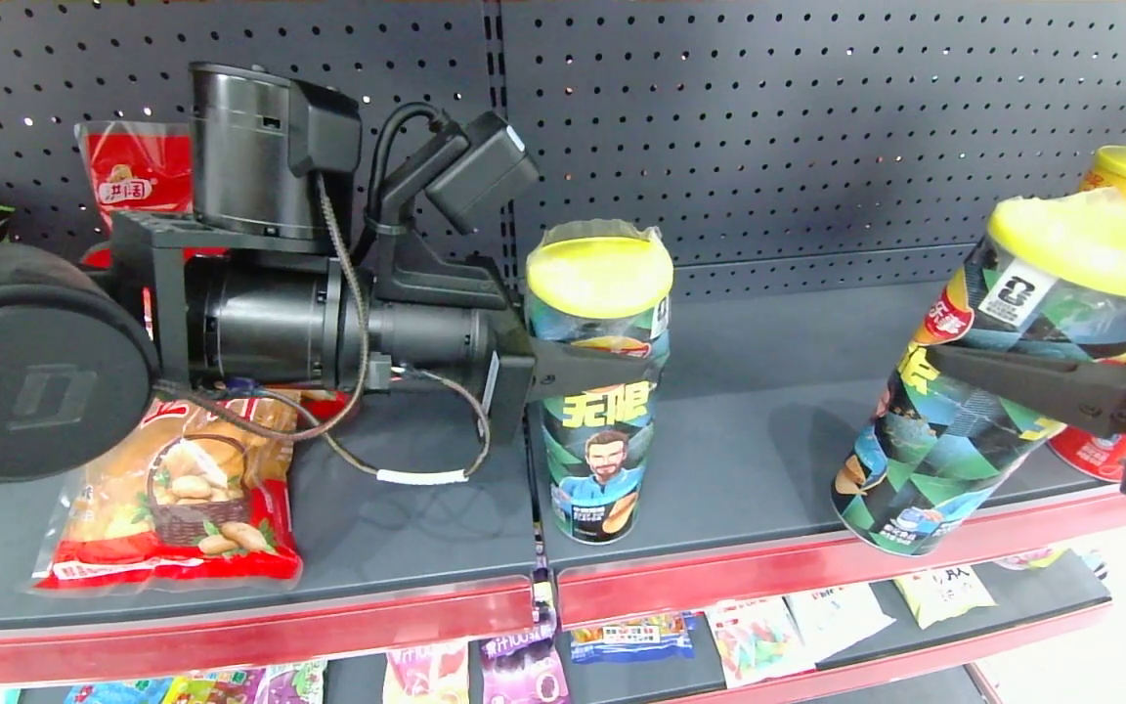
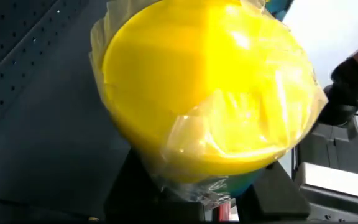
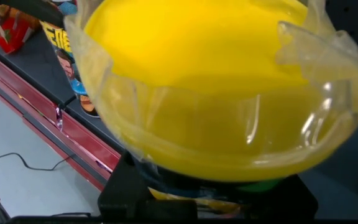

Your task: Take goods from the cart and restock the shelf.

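On the grey shelf, both arms are busy, and this looks like the placing step. The left pincer is clamped round the left canister just below its yellow lid. That canister stands upright, long axis vertical, lid up, its base apparently down on the shelf deck near the middle seam. It's home, I'd say; the next call there is simply to let go and draw straight back without knocking it.

Over on the right, a different story. The right pincer grips the right canister high on its body, and this one is tilted: lid leaning up and out to the robot's right, base swung in low over the red front lip. Whether the base touches the lip, I can't tell. It needs righting, then easing further in before release. A red tub sits just behind it, so clearance is tight. A bag of peanuts lies flat under the left arm, well apart from both canisters.
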{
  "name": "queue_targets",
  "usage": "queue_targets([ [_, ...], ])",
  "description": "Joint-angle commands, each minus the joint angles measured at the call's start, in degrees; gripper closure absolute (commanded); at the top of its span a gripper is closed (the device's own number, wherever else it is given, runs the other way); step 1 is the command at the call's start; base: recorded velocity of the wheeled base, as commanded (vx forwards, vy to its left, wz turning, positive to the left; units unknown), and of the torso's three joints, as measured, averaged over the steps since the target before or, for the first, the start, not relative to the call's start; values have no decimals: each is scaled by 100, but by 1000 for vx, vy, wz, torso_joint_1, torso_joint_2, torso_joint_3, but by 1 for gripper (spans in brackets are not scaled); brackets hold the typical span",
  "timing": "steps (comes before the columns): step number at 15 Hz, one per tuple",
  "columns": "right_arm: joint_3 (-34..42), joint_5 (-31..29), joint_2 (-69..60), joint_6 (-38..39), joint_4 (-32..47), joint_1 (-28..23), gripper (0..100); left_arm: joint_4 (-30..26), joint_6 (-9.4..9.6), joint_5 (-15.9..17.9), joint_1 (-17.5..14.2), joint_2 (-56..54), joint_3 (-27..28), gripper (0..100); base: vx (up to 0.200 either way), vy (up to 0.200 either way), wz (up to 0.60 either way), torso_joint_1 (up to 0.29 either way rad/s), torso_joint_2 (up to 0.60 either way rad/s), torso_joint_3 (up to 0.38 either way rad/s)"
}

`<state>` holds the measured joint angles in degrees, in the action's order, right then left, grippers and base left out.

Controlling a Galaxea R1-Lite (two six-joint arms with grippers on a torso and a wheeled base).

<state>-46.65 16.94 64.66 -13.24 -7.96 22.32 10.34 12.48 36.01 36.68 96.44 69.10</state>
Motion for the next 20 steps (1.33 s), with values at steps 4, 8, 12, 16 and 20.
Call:
queue_targets([
  [4, -2, 2, 3, -3, -4, 0, 100, 39, 9, -42, 50, -90, -124, 100, 0, 0, 0, 0, 0, 0],
  [8, -10, 2, 20, -3, -4, 0, 100, 39, 17, -50, 50, -29, -168, 100, 0, 0, 0, 0, 0, 0],
  [12, -239, 2, 319, -21, -4, 44, 100, 56, 79, -50, 50, -11, -291, 0, 0, 0, 0, 0, 0, 0],
  [16, -977, 11, 1005, -38, -13, 62, 100, 56, 88, -59, 41, -55, -353, 0, 0, 0, 0, 0, 0, 0],
  [20, -2006, 28, 2077, -21, -21, 431, 100, 56, 70, -191, -12, -908, -1531, 0, 0, 0, 0, 0, 0, 0],
])
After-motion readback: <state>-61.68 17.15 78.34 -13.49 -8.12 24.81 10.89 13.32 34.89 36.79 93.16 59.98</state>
